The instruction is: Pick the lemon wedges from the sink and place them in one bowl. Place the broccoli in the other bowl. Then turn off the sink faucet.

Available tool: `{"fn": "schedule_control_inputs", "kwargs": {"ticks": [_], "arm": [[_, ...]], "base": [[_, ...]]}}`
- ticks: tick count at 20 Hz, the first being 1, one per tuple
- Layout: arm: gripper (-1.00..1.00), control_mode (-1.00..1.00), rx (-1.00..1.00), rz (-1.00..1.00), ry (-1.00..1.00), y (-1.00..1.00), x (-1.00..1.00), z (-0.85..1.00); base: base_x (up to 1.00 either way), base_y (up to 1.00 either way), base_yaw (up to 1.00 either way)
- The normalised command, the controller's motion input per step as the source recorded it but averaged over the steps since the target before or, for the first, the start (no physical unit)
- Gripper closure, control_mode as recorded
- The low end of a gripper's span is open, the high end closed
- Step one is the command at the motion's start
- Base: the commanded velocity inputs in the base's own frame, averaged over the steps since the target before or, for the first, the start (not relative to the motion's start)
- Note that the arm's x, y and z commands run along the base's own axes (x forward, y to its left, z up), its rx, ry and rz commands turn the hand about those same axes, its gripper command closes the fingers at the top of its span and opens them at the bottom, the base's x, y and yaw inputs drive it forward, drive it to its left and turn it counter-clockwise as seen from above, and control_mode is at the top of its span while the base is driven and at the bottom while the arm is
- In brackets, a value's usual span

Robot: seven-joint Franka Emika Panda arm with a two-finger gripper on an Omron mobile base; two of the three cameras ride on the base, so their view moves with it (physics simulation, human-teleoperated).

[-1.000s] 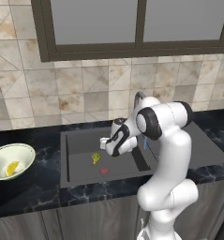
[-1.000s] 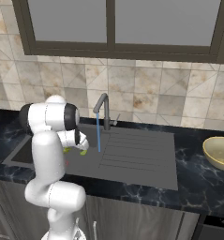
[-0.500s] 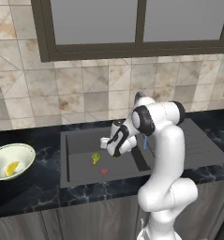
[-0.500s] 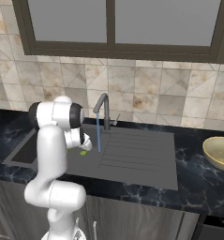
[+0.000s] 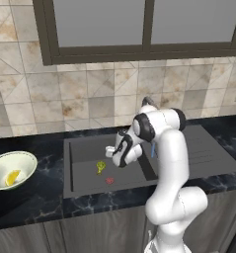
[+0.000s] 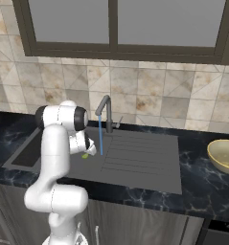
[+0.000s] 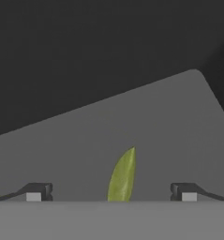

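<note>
My gripper (image 7: 111, 192) is open and reaches down into the sink (image 5: 85, 148). A smooth yellow-green lemon wedge (image 7: 122, 177) lies on the basin floor between the fingertips (image 7: 33, 193), untouched. In the left base view the gripper (image 5: 112, 153) hangs just right of a small yellow-green piece (image 5: 100, 167). On the counter at left, the one bowl (image 5: 20, 160) holds a yellow lemon wedge (image 5: 12, 178). The other bowl (image 6: 223, 155) sits far right. The sink faucet (image 6: 105, 107) runs a blue stream (image 6: 100, 136). I cannot pick out the broccoli.
A red spot (image 5: 109, 181) marks the basin floor near the front wall. The ribbed drainboard (image 6: 140, 155) spreads right of the faucet. Dark marble counter (image 5: 35, 202) surrounds the sink. My own arm (image 6: 56, 153) blocks much of the basin in the right base view.
The arm's upper joints have swung a little toward the basin while the hand stayed low over the yellow-green piece. The jaws stay open.
</note>
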Motion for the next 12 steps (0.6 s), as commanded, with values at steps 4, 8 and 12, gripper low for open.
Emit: {"fn": "schedule_control_inputs", "kwargs": {"ticks": [4,8,12], "arm": [[-1.0,-1.0,0.0,-0.03,0.0,0.0,0.17,-0.28],[-1.0,-1.0,0.0,-0.02,0.0,-0.02,0.05,-0.22],[-1.0,-1.0,0.0,-0.01,0.0,-0.01,0.06,-0.23]], "base": [[0.0,0.0,0.0],[0.0,0.0,0.0],[0.0,0.0,0.0]]}}
